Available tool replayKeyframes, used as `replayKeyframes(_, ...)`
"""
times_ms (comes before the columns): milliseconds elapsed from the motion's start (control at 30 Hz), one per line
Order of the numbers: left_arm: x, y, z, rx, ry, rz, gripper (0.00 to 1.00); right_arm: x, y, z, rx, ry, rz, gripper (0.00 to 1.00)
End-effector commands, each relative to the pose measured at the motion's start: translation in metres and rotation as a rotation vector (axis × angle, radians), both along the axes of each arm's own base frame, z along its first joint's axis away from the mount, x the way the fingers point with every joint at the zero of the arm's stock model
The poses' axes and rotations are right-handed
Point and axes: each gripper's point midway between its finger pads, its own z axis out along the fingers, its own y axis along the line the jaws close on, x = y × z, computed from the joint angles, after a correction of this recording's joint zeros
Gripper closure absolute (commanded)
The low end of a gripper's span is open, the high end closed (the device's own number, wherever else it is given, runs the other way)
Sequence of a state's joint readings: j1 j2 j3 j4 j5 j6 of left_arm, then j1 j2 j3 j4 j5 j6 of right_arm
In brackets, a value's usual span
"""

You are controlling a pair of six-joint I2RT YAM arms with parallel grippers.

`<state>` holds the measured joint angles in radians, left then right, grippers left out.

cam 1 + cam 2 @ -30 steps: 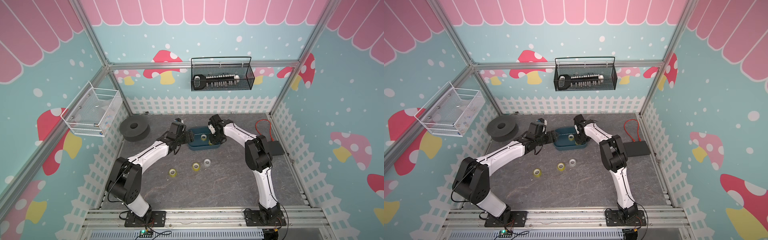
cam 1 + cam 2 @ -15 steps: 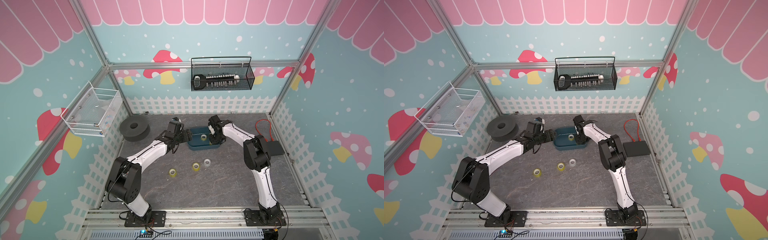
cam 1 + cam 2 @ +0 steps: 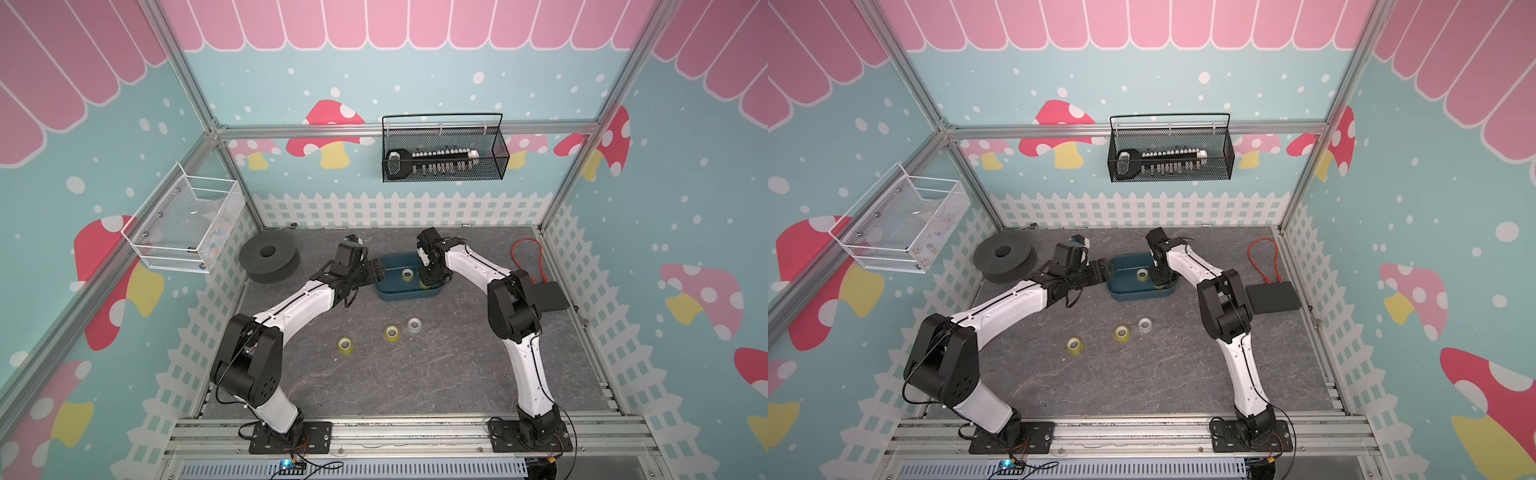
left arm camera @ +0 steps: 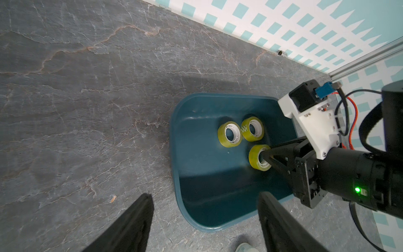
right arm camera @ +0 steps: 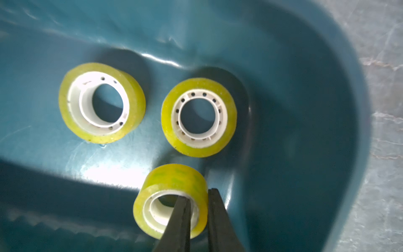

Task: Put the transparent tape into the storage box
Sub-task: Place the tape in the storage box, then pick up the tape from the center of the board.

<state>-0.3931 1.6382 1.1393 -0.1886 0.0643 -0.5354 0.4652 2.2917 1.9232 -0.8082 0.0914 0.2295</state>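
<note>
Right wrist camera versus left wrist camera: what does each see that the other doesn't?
Only the right wrist view shows the small holes ringing a lying roll's white core, and both right fingers clamping the held roll's wall. Only the left wrist view shows the open left fingers, the right arm reaching in, and the white fence. Both show the storage box with three yellowish tape rolls in it.

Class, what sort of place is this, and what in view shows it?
Likely a robot test cell: two arms bolted to a rail, mushroom-papered walls on aluminium framing, tape rolls in a storage box.
</note>
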Motion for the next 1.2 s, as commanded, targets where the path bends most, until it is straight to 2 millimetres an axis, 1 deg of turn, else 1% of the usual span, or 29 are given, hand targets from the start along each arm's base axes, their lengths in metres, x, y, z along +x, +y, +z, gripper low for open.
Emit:
replayKeyframes(0,0.001,0.002,0.01,-0.011,-0.029,0.003,0.21,-0.001,0.002,-0.008,-0.014,0.018,-0.004,0.84)
replayKeyframes(133,0.0,0.003,0.009,-0.009,-0.028,0.004,0.21,-0.006,0.002,-0.012,-0.023,0.037,0.003,0.84)
replayKeyframes(233,-0.001,0.004,0.008,-0.01,-0.028,0.007,0.21,-0.011,0.002,-0.016,-0.033,0.047,0.01,0.87)
replayKeyframes(300,-0.002,0.005,0.007,-0.009,-0.027,0.008,0.21,-0.016,0.002,-0.021,-0.037,0.062,0.012,0.89)
replayKeyframes(400,-0.003,0.005,0.006,-0.008,-0.024,0.007,0.21,-0.023,-0.002,-0.029,-0.056,0.082,0.007,0.89)
replayKeyframes(500,-0.003,0.005,0.005,-0.007,-0.021,0.007,0.21,-0.027,-0.009,-0.033,-0.081,0.091,-0.007,0.84)
replayKeyframes(633,-0.002,0.005,0.006,-0.009,-0.026,0.005,0.21,-0.024,-0.01,-0.033,-0.092,0.08,-0.017,0.79)
replayKeyframes(767,-0.002,0.006,0.006,-0.006,-0.026,0.007,0.21,-0.017,-0.007,-0.025,-0.081,0.057,-0.022,0.69)
replayKeyframes(833,-0.001,0.006,0.006,-0.005,-0.027,0.006,0.21,-0.014,-0.006,-0.02,-0.077,0.047,-0.023,0.65)
replayKeyframes(1000,-0.001,0.008,0.008,-0.003,-0.031,0.008,0.2,-0.007,-0.002,-0.007,-0.065,0.024,-0.022,0.65)
replayKeyframes(1167,-0.002,0.009,0.009,0.0,-0.035,0.007,0.2,0.001,0.005,0.012,-0.031,-0.009,-0.02,0.65)
